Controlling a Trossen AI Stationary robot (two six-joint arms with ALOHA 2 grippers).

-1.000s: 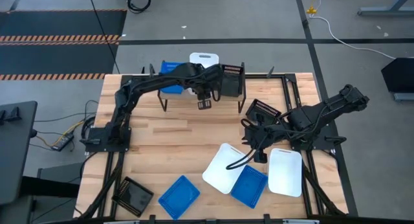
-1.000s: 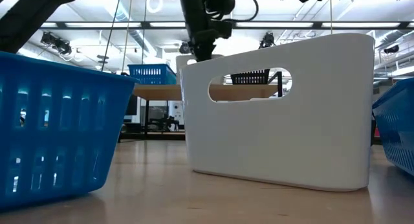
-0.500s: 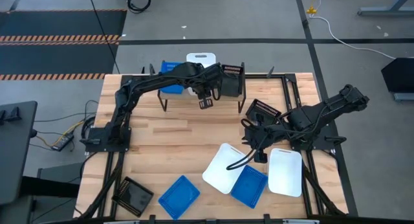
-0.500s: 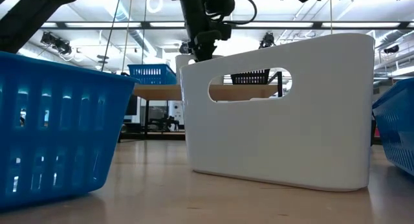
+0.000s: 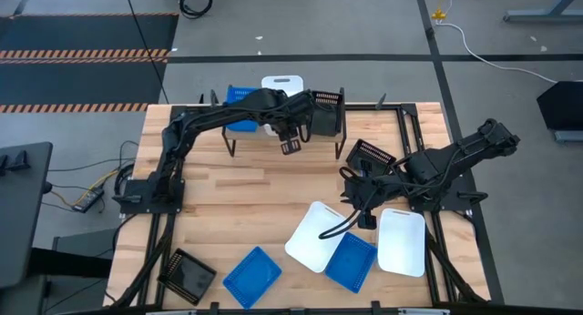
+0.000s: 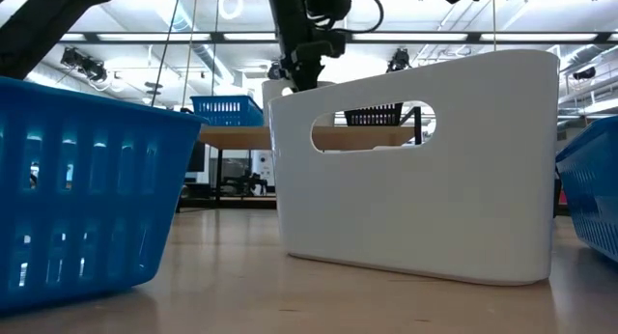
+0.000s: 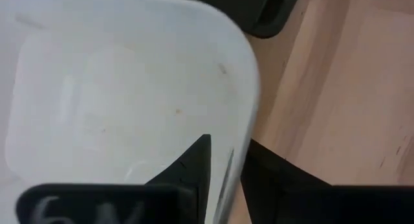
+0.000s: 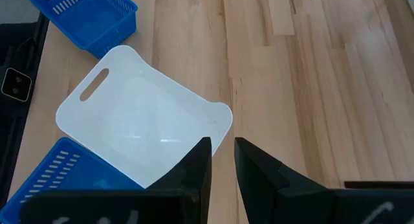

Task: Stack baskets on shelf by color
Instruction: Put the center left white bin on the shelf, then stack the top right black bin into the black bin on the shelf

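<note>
At the shelf (image 5: 273,131) on the far side of the bench (image 5: 246,201), the left end effector (image 5: 290,144) grasps a white basket's (image 7: 123,88) rim, placing it there; releasing seems next, while the right end effector (image 5: 364,219), nearly clenched and holding nothing, waits above another white basket (image 8: 139,123).

We see two dark, nearly black jointed arms, each bolted to a flat dark base plate at a table edge. The left arm (image 5: 196,124) is built of slim matte links with rounded joint housings; the right arm (image 5: 455,156) looks the same, with a black cable looping beside its forward end. The left gripper (image 7: 226,175) has wedge-shaped black fingers above a bar bearing pale handwritten marks. The right gripper (image 8: 222,162) has matching angular black fingers and a similar marked bar.
</note>
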